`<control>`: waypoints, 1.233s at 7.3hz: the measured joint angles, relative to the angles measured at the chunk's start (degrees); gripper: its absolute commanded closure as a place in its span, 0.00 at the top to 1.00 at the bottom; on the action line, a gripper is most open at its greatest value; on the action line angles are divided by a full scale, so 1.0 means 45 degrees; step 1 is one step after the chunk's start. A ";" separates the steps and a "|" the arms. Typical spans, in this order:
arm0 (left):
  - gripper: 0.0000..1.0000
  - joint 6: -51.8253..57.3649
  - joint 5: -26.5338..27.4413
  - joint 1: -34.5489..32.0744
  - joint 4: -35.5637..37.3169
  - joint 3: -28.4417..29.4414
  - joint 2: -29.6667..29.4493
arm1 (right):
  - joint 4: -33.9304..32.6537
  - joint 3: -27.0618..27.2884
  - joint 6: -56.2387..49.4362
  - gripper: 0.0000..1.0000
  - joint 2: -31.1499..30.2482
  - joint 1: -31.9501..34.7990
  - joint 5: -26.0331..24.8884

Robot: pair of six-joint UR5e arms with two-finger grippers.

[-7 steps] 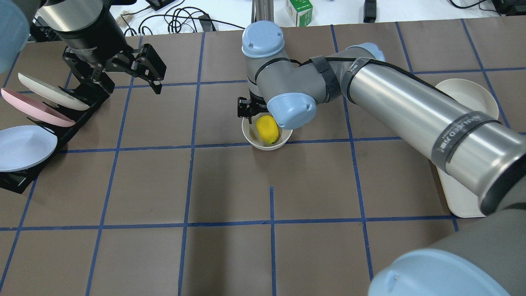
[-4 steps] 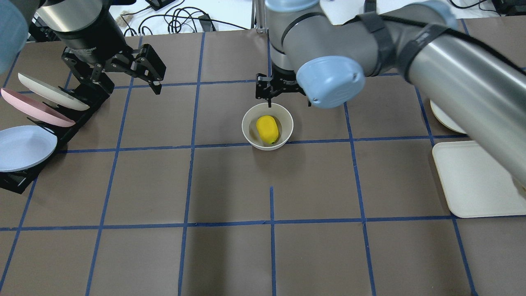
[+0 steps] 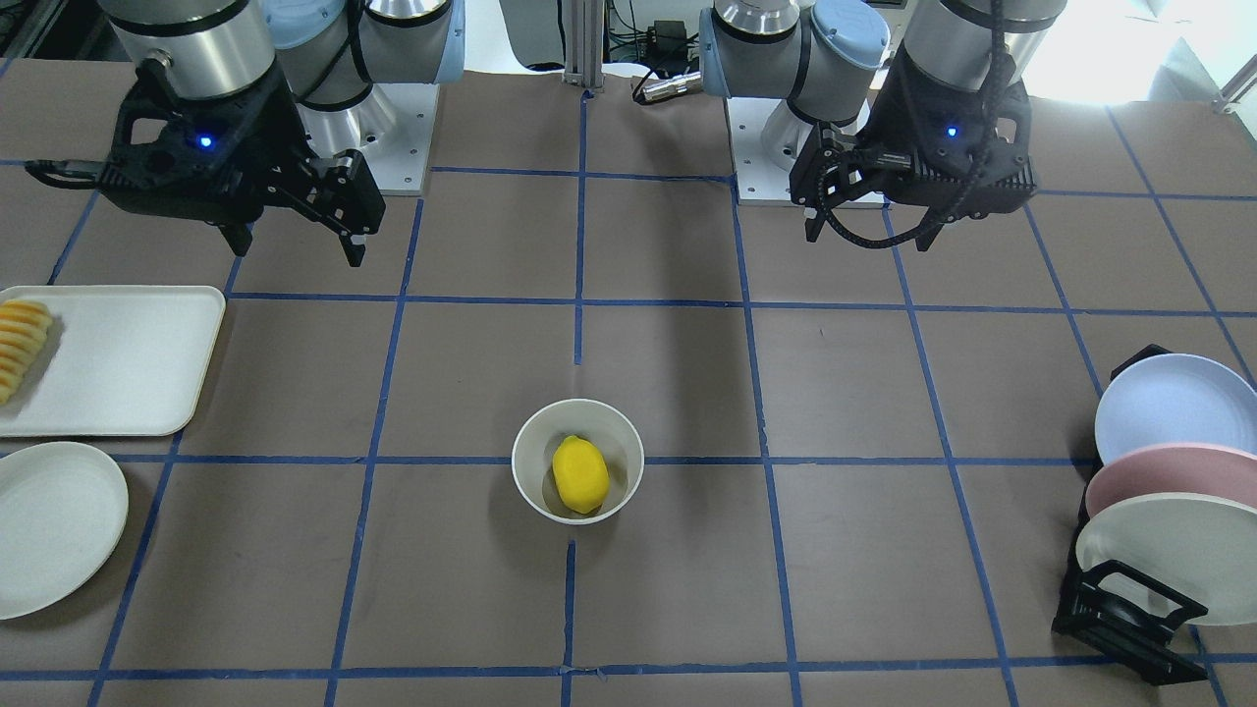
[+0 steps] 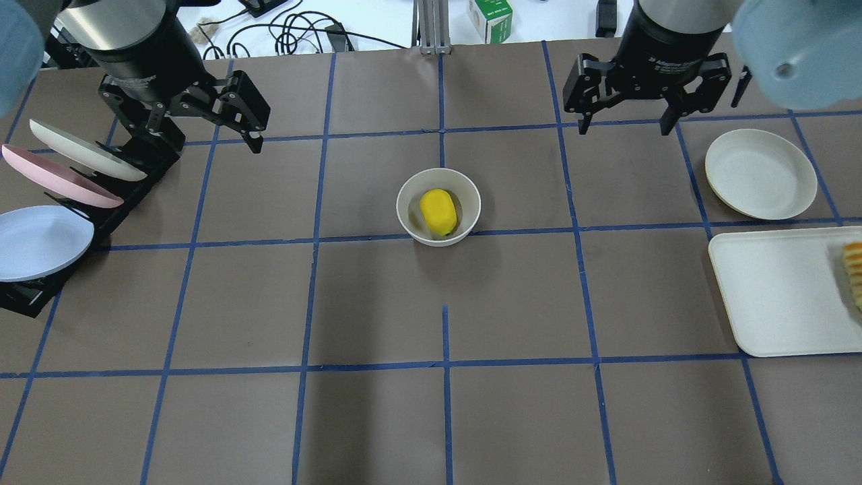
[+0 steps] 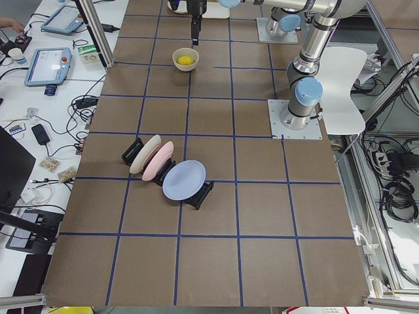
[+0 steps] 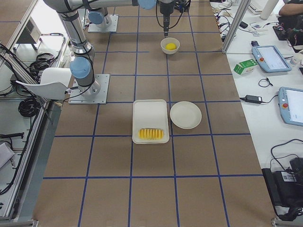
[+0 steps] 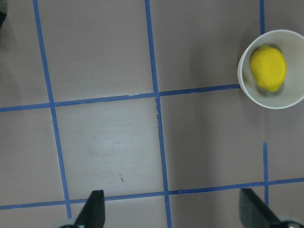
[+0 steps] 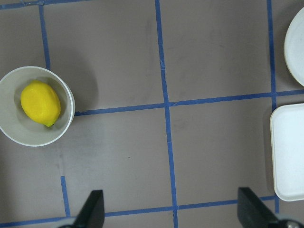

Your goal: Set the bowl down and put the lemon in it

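Observation:
The off-white bowl (image 4: pixel 406 195) stands upright mid-table on a blue tape line, with the yellow lemon (image 4: pixel 438 211) lying inside it. They also show in the front view as bowl (image 3: pixel 526 450) and lemon (image 3: pixel 579 474). My right gripper (image 4: pixel 625 128) hovers open and empty, well to the right of the bowl. My left gripper (image 4: pixel 202 135) hovers open and empty, far to the bowl's left, near the plate rack. The right wrist view shows the bowl (image 8: pixel 14 134) and lemon (image 8: pixel 40 103) at its left. The left wrist view shows the bowl (image 7: pixel 247 90) and lemon (image 7: pixel 268 68) at its upper right.
A flat off-white plate (image 4: pixel 761 174) and a white tray (image 4: pixel 774 289) holding a ridged bread roll lie at the right. A black rack (image 4: pixel 135 182) with white, pink and blue plates stands at the left edge.
My right arm has pulled away from over the bowl and swung out to the right, uncovering the plate and tray. The lemon stays in the bowl. The left arm has not moved.

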 measured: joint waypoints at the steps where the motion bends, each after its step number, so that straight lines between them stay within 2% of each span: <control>1: 1.00 -0.0008 -0.0017 0.0002 0.0006 0.0022 -0.0001 | 0.0168 0.0042 -0.0095 1.00 -0.0114 -0.0100 0.0033; 9: 1.00 -0.0004 -0.0098 0.0078 0.0148 0.0160 -0.0080 | 0.0125 0.0147 -0.0158 1.00 -0.0141 -0.0134 0.0070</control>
